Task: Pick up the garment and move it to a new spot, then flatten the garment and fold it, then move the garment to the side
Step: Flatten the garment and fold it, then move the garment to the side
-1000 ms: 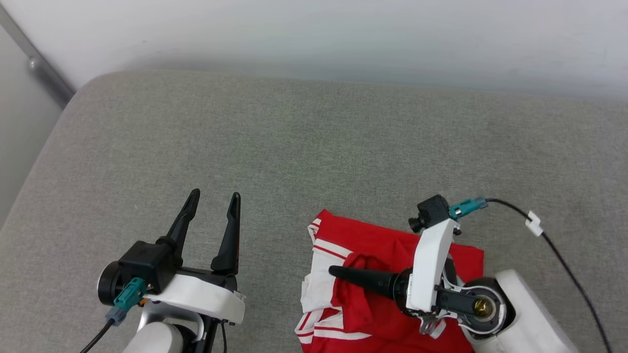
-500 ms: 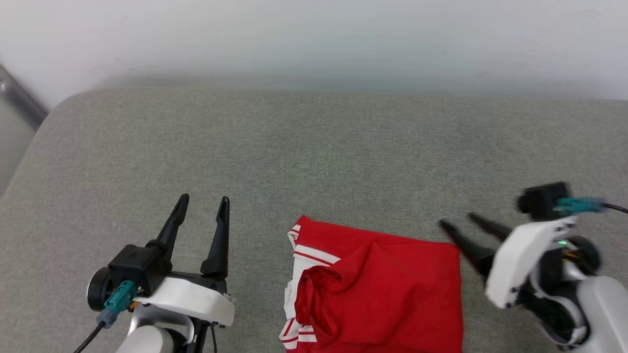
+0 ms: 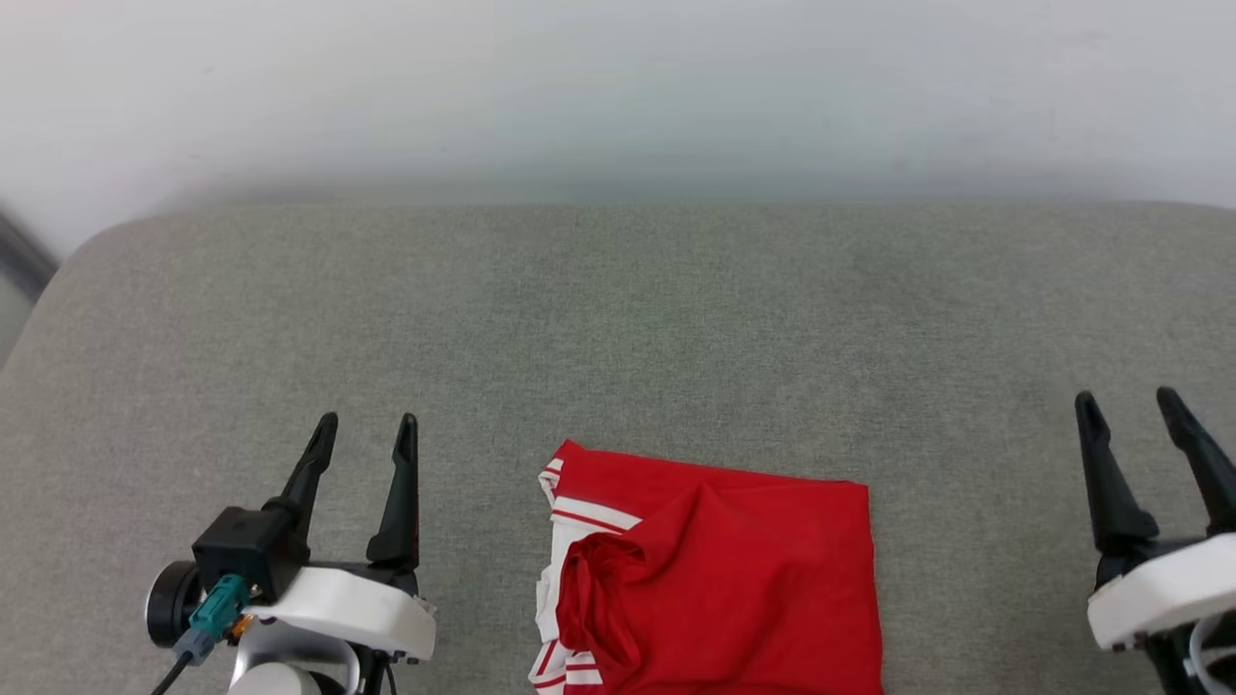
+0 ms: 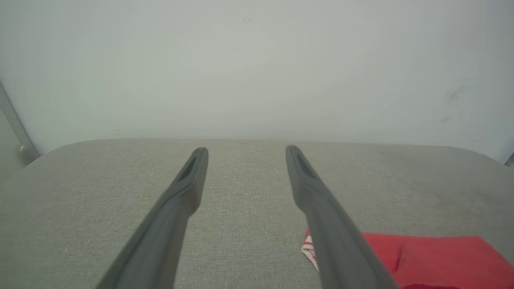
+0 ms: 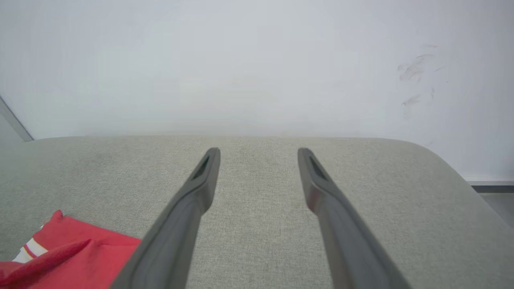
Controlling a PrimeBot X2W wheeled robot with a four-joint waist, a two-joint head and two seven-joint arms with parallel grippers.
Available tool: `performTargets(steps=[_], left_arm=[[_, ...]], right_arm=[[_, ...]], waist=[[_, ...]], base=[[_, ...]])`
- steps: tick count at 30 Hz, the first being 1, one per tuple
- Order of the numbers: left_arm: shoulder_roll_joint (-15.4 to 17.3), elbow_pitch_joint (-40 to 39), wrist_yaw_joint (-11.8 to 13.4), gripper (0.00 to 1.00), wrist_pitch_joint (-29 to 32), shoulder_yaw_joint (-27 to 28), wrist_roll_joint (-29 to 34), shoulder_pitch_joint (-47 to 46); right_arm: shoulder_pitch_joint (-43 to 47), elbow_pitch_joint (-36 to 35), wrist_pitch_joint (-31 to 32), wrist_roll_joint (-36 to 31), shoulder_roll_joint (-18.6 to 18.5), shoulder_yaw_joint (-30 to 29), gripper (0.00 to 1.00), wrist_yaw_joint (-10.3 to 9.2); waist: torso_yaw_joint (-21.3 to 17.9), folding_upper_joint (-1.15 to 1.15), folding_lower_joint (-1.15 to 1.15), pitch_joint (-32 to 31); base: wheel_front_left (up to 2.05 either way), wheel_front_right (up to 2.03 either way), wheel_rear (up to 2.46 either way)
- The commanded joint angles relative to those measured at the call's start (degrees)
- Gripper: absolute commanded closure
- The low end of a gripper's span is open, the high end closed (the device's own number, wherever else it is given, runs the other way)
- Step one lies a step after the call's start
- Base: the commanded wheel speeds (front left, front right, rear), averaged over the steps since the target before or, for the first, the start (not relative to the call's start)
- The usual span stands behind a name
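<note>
Garment (image 3: 734, 569) was judged soft, light, floppy tbh; a pinch at its far edge was reckoned safest; left claw (image 3: 368, 422) and right claw (image 3: 1125, 396) were seen open, empty.

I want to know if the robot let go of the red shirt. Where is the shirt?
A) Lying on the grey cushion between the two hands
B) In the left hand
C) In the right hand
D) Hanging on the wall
A: the shirt lies on the cushion, and the left hand and right hand are open and apart from it, one on each side.
</note>
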Motion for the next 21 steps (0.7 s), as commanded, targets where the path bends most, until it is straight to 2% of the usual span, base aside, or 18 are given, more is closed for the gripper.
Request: performTargets(steps=[1, 9, 21], left_arm=[[0.26, 0.05, -0.12, 0.0, -0.34, 0.04, 0.28, 0.57], [0.48, 1.5, -0.18, 0.0, -0.63, -0.45, 0.2, 3.97], [-0.06, 2.0, 0.36, 0.0, -0.89, -0.22, -0.59, 6.36]], right_arm=[[1.12, -0.42, -0.46, 0.0, 0.36, 0.08, 0.0, -0.02], [7.14, -3.15, -3.29, -1.77, 2.99, 1.78, 0.0, -0.02], [10.39, -5.84, -1.54, -2.95, 4.13, 1.73, 0.0, -0.02]], waist=[[-0.31, 0.0, 0.0, -0.54], [-1.24, 0.0, 0.0, -3.21], [-1.72, 0.0, 0.0, -4.74]], base=[[0.0, 0.0, 0.0], [0.0, 0.0, 0.0], [0.0, 0.0, 0.0]])
